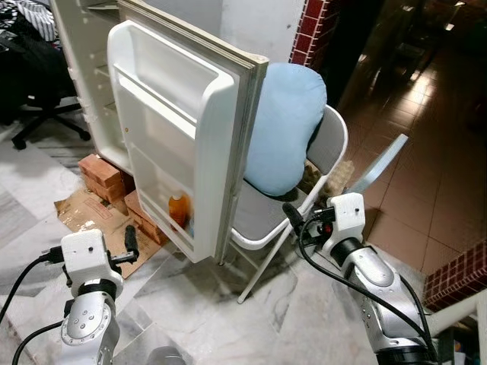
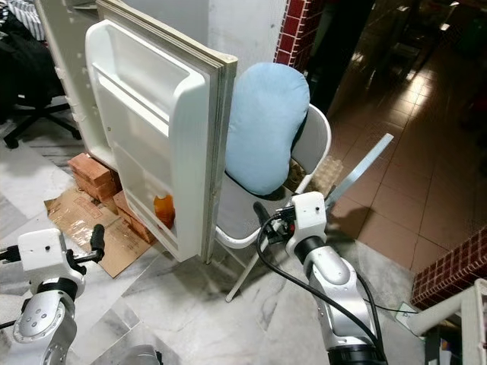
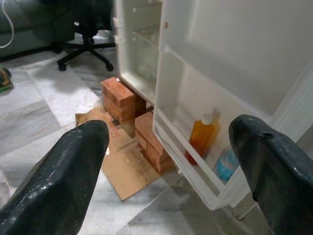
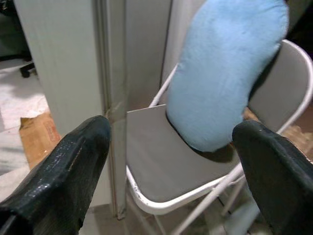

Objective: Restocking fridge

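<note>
The left end effector (image 1: pixel 131 242) hangs low over the marble floor (image 1: pixel 198 304) with its two black fingers (image 3: pixel 73 166) spread wide and nothing between them; it points toward the bottom shelf of the open fridge door (image 1: pixel 186 129). The right end effector (image 1: pixel 293 215) is likewise wide open and empty, held just in front of the seat of a grey folding chair (image 1: pixel 266 217), close to the door's outer edge.

On that lowest door shelf stand an orange bottle (image 3: pixel 202 137) with a white cap and, just beside it, a clear bottle with a blue label (image 3: pixel 226 165), so some stock already appears to be in place. The shelves higher on the door look bare. The fridge body (image 1: pixel 87 68) stands open behind the door, raised on red bricks (image 1: pixel 103 173), probably to keep it off the floor, with flattened cardboard (image 1: pixel 87 217) laid beneath.

A pale blue cushion (image 1: pixel 283 125) leans upright against the chair's back. An office chair (image 1: pixel 38 114) stands farther left. With both arms empty, neither seems to be carrying anything to restock.
</note>
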Controlling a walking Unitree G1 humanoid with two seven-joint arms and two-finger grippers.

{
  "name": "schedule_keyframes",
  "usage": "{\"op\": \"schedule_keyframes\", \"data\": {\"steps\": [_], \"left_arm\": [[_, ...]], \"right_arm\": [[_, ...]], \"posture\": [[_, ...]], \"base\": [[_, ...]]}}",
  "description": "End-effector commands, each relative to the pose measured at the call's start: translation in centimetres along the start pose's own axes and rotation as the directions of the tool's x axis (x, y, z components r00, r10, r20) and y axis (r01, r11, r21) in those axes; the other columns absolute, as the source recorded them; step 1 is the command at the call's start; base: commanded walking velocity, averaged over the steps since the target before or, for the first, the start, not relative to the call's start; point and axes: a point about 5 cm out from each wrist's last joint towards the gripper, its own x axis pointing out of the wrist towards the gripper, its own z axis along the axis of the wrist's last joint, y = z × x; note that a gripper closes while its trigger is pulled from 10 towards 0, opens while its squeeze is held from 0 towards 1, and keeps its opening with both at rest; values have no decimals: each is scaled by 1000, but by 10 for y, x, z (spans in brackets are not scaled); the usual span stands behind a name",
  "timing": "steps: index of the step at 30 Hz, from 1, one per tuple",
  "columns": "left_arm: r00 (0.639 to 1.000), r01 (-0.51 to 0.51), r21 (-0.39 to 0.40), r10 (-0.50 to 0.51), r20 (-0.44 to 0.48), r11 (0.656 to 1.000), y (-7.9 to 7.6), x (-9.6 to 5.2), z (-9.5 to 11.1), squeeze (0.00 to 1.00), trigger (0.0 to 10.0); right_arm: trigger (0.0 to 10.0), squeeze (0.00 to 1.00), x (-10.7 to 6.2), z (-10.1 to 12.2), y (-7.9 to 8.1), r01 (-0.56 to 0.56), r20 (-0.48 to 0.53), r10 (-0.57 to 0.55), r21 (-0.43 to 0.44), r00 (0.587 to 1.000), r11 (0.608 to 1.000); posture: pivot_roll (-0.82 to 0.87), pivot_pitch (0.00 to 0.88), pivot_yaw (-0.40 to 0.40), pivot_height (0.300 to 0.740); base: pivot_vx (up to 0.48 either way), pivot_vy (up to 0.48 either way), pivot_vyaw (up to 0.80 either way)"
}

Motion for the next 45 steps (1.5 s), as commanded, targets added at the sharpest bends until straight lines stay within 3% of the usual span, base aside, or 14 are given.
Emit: {"op": "schedule_keyframes", "data": {"steps": [1, 23, 31, 35, 37, 45], "left_arm": [[1000, 12, -9, -11, 16, 1000, -3, 0, 2, 0, 10000], [1000, 2, -21, -1, 20, 1000, -2, 3, 2, 0, 10000], [1000, -26, -27, 26, 11, 999, -1, 3, 1, 0, 10000], [998, -58, -23, 59, 0, 998, 2, 3, 0, 0, 10000], [996, -88, -19, 88, -10, 996, 4, 4, -1, 0, 10000], [994, -105, -29, 105, -19, 994, 6, 5, -3, 0, 10000]], "right_arm": [[10000, 0, -3, 7, -2, 16, 13, -16, 0, 1000, 1000], [10000, 0, 3, 15, -1, 36, 5, -36, 23, 999, 999], [10000, 0, 18, 22, 1, 45, 27, -46, 42, 999, 998], [10000, 0, 32, 29, 7, 25, 37, -27, 48, 999, 999], [10000, 0, 45, 38, 17, -25, 66, 22, 53, 998, 998], [10000, 0, 63, 56, 41, -98, 121, 88, 79, 989, 992]], "posture": [[105, 0, -92, 740], [108, 0, -92, 740], [117, 0, -92, 740], [120, 0, -92, 740], [126, 0, -93, 740], [136, 0, -97, 740]], "base": [[330, 0, 0], [385, 0, 0], [33, 0, 0], [0, 0, 0], [0, 0, 0], [0, 0, 700]]}}
